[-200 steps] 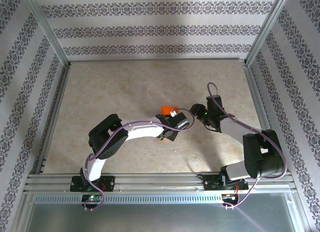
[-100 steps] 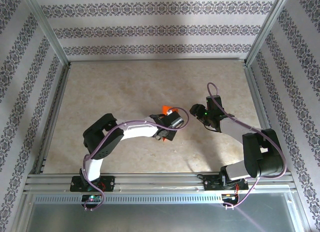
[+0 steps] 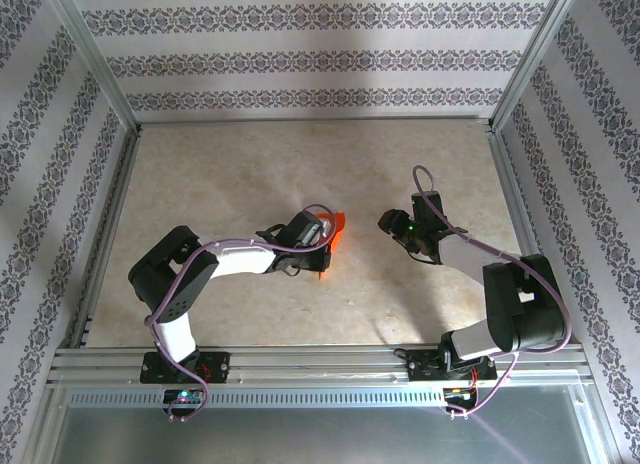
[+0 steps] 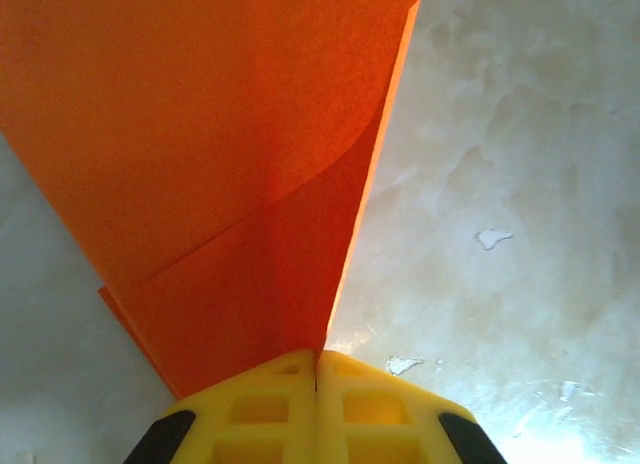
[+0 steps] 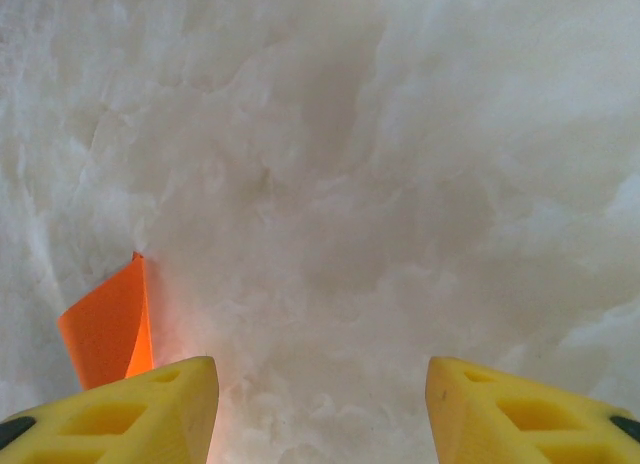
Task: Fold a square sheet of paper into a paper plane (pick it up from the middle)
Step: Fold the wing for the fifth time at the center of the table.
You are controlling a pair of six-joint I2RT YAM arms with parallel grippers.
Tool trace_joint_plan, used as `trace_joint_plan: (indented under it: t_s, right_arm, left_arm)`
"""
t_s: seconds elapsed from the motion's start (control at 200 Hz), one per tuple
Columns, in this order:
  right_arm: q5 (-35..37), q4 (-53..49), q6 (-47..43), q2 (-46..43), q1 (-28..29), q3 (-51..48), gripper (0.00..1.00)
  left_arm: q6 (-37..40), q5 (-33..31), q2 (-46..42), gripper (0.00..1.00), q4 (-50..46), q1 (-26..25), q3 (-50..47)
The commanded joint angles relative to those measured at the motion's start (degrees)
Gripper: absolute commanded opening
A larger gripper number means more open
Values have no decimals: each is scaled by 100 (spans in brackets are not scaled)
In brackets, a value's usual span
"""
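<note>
Bright, even light; faint glare on table (image 4: pixel 545 429).

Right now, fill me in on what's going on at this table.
The left gripper is shut on the orange paper, pinching its folded-over layers together, with the sheet fanning out ahead. The right gripper is open and empty above the table, beside the paper. It is not a plane yet.
</note>
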Motion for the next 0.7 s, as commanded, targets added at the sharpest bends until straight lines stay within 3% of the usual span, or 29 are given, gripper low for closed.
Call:
trace_joint_plan:
  t_s: [0.0,0.275,0.695]
  right_arm:
    - [-87,-59,-53,109,61,145,58]
    - [-518,44,-334,344,298,401,58]
    - [-1115,266,-633,801,711,813,56]
  left_arm:
    - [-307,524,-251,3,868,229,-273]
    - [-550,881,-310,3,1464,441,-586]
    - [-1559,1090,-67,3,2727,765,-1215]
